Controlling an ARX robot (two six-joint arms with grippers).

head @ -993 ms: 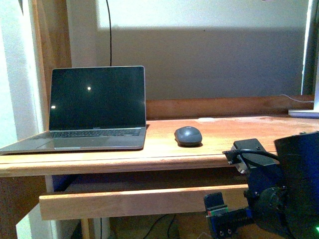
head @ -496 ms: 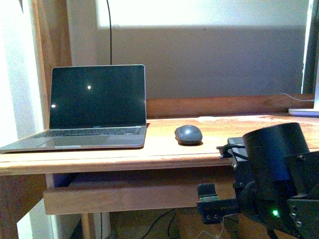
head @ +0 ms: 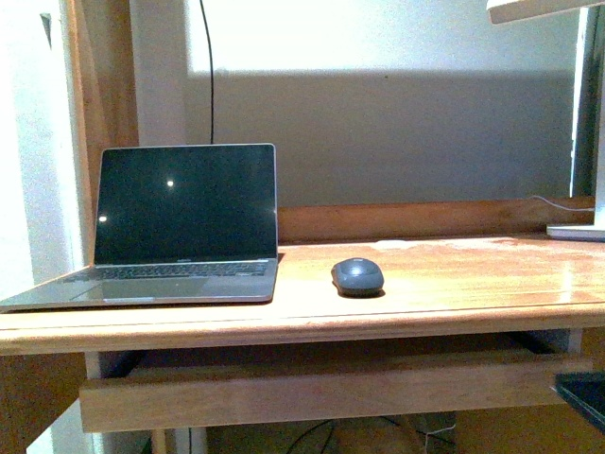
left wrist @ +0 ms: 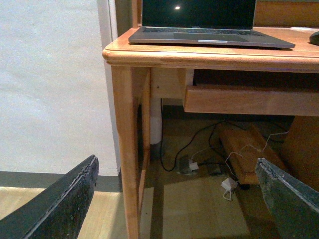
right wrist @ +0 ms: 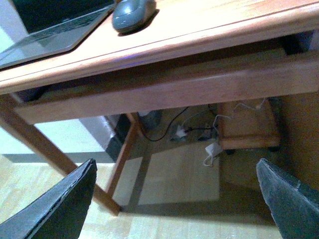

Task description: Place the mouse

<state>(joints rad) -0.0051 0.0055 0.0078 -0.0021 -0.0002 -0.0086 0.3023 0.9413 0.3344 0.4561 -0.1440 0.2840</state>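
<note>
Although the laptop stands open on the wooden counter, no brand or label on it can be read; a small mark under its dark screen is too blurred to make out. No other writing shows in any view.

The mouse lies on the counter just beside the laptop's right edge, apart from it, near the front edge of the counter. Nothing touches it. In the right wrist view the mouse shows at the counter's edge, next to the laptop.

Compared with half a second ago, the big black robot part that filled the lower right of the front view is gone; only a small dark corner shows there now. The whole scene also sits a little lower in the front picture, and a pale edge has come into the upper right corner. The mouse and the laptop lie in the same places on the counter as before.

The left gripper is wide open and holds nothing; its two dark fingers frame the counter's leg and cables on the floor. The right gripper is also wide open and empty, below the level of the counter's top, well apart from the mouse.
</note>
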